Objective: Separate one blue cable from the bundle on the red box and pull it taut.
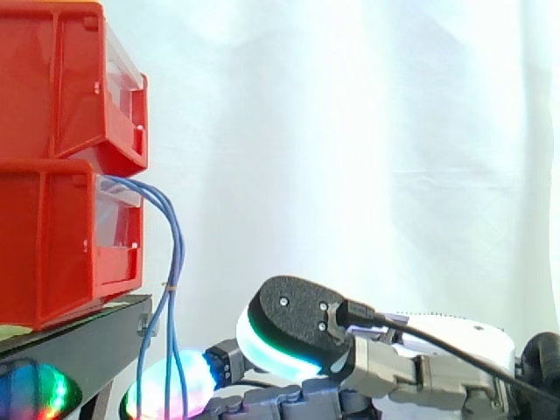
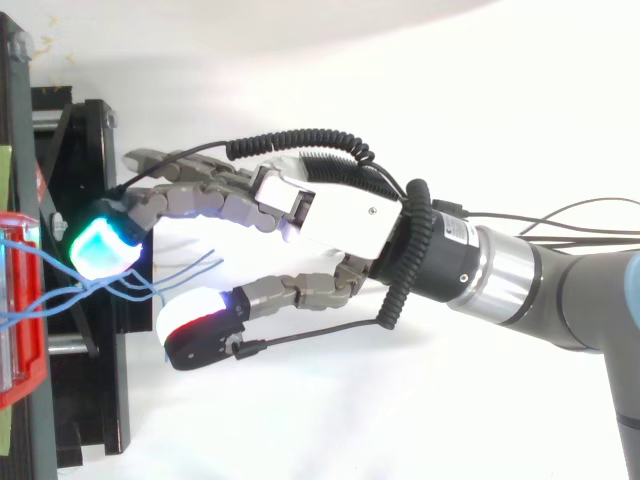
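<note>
— What's closest to us?

— The hand (image 2: 340, 215), coming in low from the right. Its thumb (image 1: 293, 325) is nearest me, a thick dark pad with a cyan-white glow along its edge. From above, the fingers reach out nearly straight toward the bins. One of the fingertips (image 2: 105, 245) glows cyan, and the thumb is spread off to the side, well apart from them.

— So it's got hold of something?

— No, it's slack and spread, with nothing pinched. The blue cables (image 2: 150, 285) run into the gap between thumb and fingers. They pass right by the cyan pad, but I can't tell whether they touch it.

— And where do the cables come from?

— Out of the front of the lower red bin (image 1: 52, 236). From the side they arch out of it, then hang loose past the edge of the black stand (image 1: 79, 337). At the bottom they cross in front of a glowing fingertip. They're bunched together on the way down, and seen from above the strands fan apart near the hand. None of them is taut.

— Behind that?

— A second red bin (image 1: 61, 79) stacked on the first, both on the stand. Farthest back is the white curtain (image 1: 350, 131).
</note>
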Controlling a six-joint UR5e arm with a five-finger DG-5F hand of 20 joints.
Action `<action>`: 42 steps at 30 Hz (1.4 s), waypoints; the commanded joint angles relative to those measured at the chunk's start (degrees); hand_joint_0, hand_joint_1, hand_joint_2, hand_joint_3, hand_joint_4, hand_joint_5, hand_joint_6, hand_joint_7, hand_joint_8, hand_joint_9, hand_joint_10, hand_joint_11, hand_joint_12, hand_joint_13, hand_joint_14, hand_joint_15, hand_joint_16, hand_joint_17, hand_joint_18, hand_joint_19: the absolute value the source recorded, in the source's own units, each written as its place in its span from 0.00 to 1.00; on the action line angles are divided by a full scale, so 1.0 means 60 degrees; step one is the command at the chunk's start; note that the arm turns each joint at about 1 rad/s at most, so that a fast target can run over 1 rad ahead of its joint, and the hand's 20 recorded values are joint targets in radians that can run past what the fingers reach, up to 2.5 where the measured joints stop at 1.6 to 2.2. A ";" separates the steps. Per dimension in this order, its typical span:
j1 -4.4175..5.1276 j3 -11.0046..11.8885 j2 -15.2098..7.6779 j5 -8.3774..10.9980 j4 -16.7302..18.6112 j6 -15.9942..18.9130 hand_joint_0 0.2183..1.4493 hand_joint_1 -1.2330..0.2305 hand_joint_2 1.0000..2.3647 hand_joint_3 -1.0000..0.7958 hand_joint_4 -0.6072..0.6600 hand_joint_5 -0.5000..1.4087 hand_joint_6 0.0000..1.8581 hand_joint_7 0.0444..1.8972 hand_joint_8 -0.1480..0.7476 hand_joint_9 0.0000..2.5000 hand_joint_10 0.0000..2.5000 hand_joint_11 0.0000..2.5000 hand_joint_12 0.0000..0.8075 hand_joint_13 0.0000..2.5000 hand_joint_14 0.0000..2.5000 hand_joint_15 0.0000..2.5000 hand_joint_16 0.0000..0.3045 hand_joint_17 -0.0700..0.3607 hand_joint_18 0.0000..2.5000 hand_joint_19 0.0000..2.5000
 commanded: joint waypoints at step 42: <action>0.0020 0.0343 0.0571 -0.0610 -0.1657 0.1748 0.26 0.44 0.00 0.28 0.67 0.21 0.27 0.59 0.40 0.30 0.00 0.08 0.36 0.15 0.00 0.04 0.12 0.36 0.09 0.10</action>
